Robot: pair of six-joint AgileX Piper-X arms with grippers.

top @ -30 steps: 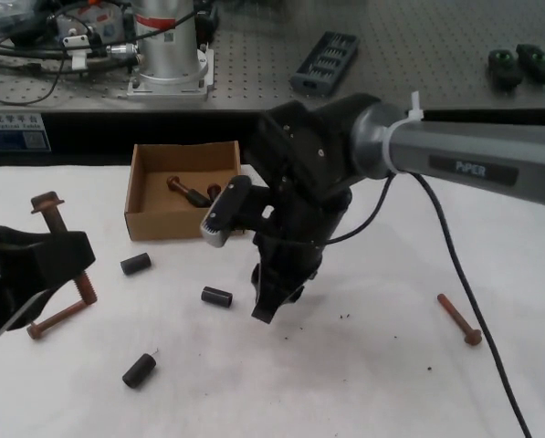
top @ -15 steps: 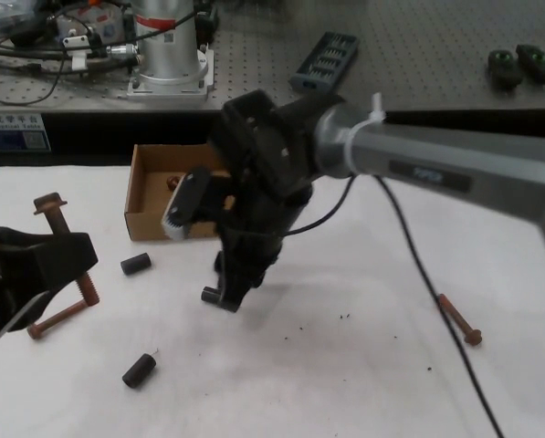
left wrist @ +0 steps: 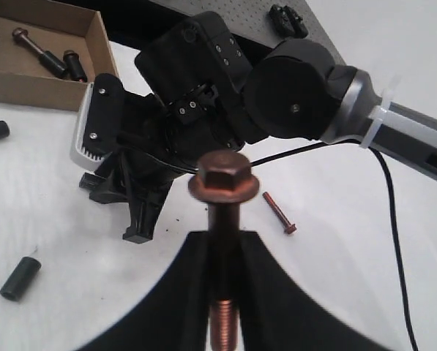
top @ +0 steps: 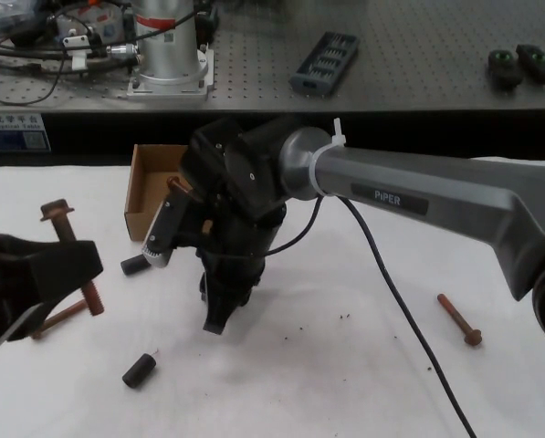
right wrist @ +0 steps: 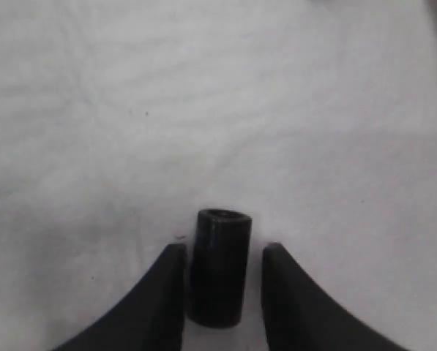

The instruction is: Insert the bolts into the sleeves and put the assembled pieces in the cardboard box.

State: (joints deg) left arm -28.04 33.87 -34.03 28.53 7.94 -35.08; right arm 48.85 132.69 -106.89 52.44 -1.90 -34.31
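Right tool point(right wrist: 222, 252) is spread around 1 sleeve point(right wrist: 219, 274), 1 bolt point(left wrist: 223, 183) is clenched in left tool point(left wrist: 225, 245), and 3 insertions are judged outstanding.

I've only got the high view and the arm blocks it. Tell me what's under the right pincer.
Observer: A sleeve lies on the cloth, between the fingers of the right pincer.
Operator: Say whether it's gripped.
Observer: Not yet. A gap shows beside one finger, so the pincer is open.
Operator: Now give me the box contents.
Observer: In the left wrist view the box holds an assembled bolt and a second dark piece beside it.
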